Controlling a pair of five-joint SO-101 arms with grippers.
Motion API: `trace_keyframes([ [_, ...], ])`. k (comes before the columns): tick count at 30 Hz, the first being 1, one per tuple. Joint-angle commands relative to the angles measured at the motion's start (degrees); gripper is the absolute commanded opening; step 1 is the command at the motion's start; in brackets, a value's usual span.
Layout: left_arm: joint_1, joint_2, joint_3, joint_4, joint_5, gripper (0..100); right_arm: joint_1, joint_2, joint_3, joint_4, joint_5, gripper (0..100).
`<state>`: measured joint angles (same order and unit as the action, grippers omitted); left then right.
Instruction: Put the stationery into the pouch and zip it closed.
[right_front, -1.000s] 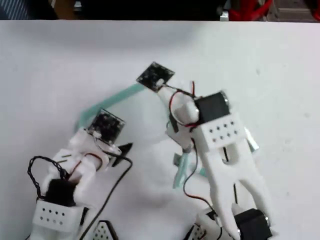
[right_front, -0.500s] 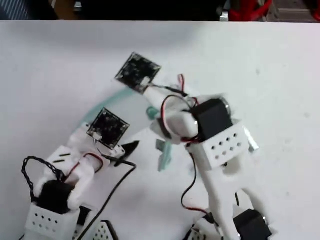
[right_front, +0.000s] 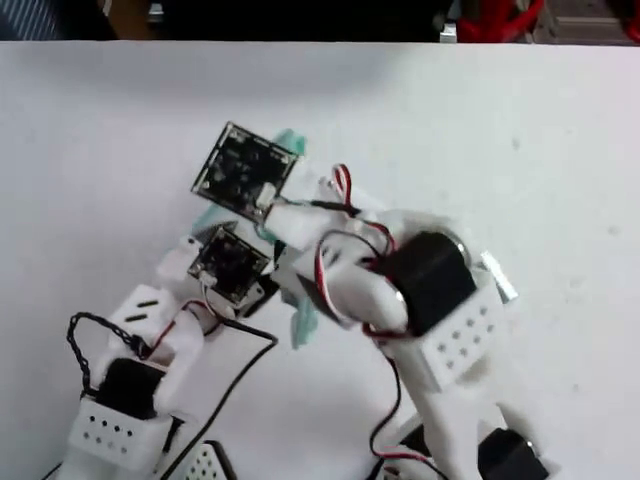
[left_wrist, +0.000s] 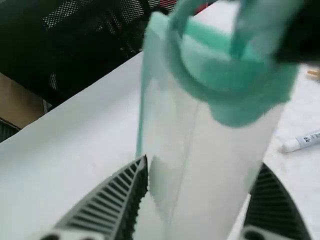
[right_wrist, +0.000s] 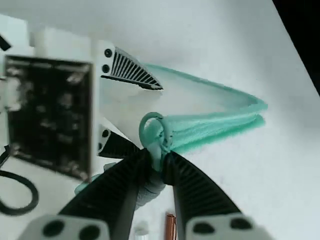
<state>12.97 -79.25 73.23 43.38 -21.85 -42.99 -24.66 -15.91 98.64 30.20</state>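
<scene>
White table (right_front: 520, 120), dark room behind. Pouch (right_wrist: 210, 117) sits btwn the left gripper (left_wrist: 202, 167) jaws, which hold it across its width. Right gripper (right_wrist: 157, 160) jaws are pinched on the zip pull (right_wrist: 152, 127). Risks: a marker (left_wrist: 300, 141) lies on the table outside the pouch, so zipping now prob. shuts it out. Soft pouch may buckle or slide from the left hold w/ a hard tug. Thin pull could slip the pinch.

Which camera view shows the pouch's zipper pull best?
The right wrist view: the teal zipper pull shows whole, pinched by the right gripper. The left wrist view cuts it at the frame edge. The high view gives teal pouch edges beneath the arms.
</scene>
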Motion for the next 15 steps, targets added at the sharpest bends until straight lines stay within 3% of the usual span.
trace_keyframes([
  [1, -2.4, -0.2, 0.0, -3.9, 4.8, 29, -0.8, -4.0, -2.8, 0.5, -0.5, 1.6],
  [5, -1.4, -0.2, 0.1, -4.0, 5.6, 27, -1.0, -5.7, -3.1, 0.4, -0.5, 1.6],
  [13, 6.6, -0.3, -0.4, -6.5, 5.5, 3, -0.8, -5.8, -3.9, 0.2, -0.1, 1.6],
  [15, 8.4, -0.3, -0.8, -6.1, 5.5, 3, -0.7, -5.3, -5.9, -0.4, -0.1, 1.6],
])
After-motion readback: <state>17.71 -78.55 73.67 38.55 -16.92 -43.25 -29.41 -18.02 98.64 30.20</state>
